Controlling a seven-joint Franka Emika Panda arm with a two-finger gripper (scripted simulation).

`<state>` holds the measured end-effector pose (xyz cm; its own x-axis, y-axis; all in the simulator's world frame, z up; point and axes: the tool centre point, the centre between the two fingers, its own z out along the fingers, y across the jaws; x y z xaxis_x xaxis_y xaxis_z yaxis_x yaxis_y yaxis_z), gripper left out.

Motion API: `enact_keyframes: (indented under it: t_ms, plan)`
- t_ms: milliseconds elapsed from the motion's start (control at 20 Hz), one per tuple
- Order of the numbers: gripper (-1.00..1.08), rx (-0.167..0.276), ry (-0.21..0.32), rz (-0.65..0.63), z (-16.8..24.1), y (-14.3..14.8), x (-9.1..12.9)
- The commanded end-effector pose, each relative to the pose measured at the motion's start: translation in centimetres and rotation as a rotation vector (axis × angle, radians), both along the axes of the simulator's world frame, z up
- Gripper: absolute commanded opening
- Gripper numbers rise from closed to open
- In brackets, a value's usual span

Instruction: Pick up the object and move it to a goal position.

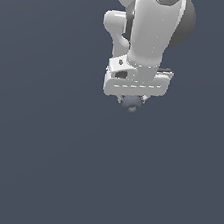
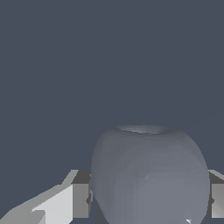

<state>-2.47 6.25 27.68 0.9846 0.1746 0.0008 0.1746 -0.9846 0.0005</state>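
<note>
Exterior view: the white Panda arm (image 1: pixel 152 26) comes down from the upper edge of the picture, and its gripper (image 1: pixel 132 100) points downward over a plain dark grey-blue background (image 1: pixel 36 164). Directly beneath the broad white hand body sits the small grey-blue ball (image 1: pixel 131 104), tucked between the fingertips and centred under the hand. Only the lower part of the ball shows below the white body, and it is much narrower than the hand. The fingers themselves are mostly hidden from this angle; short pale tips show just beside the ball on either side, close against it. The ball's colour is near that of the background, so its outline is faint. No surface, shadow or contact under the ball can be made out.

Wrist view: the ball (image 2: pixel 148 175) fills much of the near part of the picture, rounded, dull grey-blue, with a lighter flattened patch on its far end. One finger pad (image 2: pixel 81 194) presses against one flank of the ball, and the other pad (image 2: pixel 217 199) meets the opposite flank at the picture's edge. The jaws are drawn in only as far as the ball allows, clamped on it, with no gap visible between pads and ball. Behind lies the same uniform background (image 2: pixel 109 57).
</note>
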Motion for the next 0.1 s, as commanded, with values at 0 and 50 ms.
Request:
enact_keyframes:
  t_ms: [0, 50]
  plan:
    - [-1.00, 0.000, 0.001, 0.000, 0.35, 0.07, -0.15]
    - [-1.00, 0.000, 0.001, 0.000, 0.39, 0.06, -0.15]
